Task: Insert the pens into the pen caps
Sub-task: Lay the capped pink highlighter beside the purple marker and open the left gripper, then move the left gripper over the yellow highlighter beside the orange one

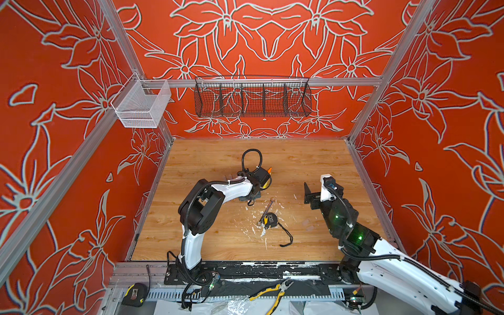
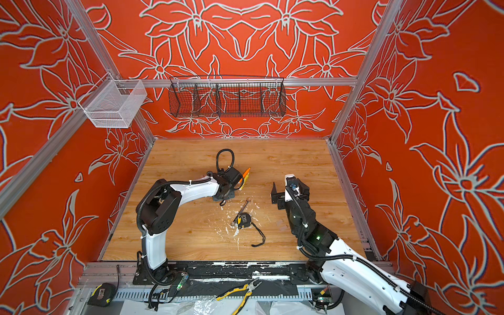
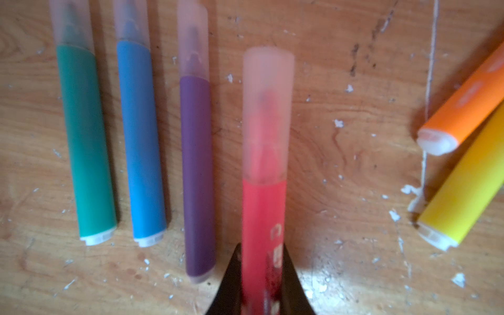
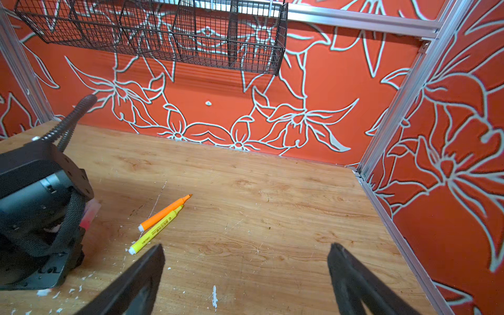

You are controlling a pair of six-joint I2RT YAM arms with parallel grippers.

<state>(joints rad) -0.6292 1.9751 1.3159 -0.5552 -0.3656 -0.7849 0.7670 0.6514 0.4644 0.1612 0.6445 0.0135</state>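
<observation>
The left fingers [image 3: 230, 286] pinch the back end of the pink pen [image 3: 264, 212], whose clear cap [image 3: 267, 109] is on. Beside the pink pen lie the purple pen [image 3: 197, 177], blue pen [image 3: 141, 141] and green pen [image 3: 86, 141], all capped. On its other side lie the orange pen [image 4: 163, 212] and yellow pen [image 4: 155, 231], bare-tipped. The right fingers [image 4: 141, 278] are spread wide, empty.

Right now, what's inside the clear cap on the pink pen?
Inside the cap sits the front end of the pink pen; a dark, blurred tip shows through the frosted plastic. Whether it is fully seated cannot be told. The left claw covers the pen's rear end.
</observation>
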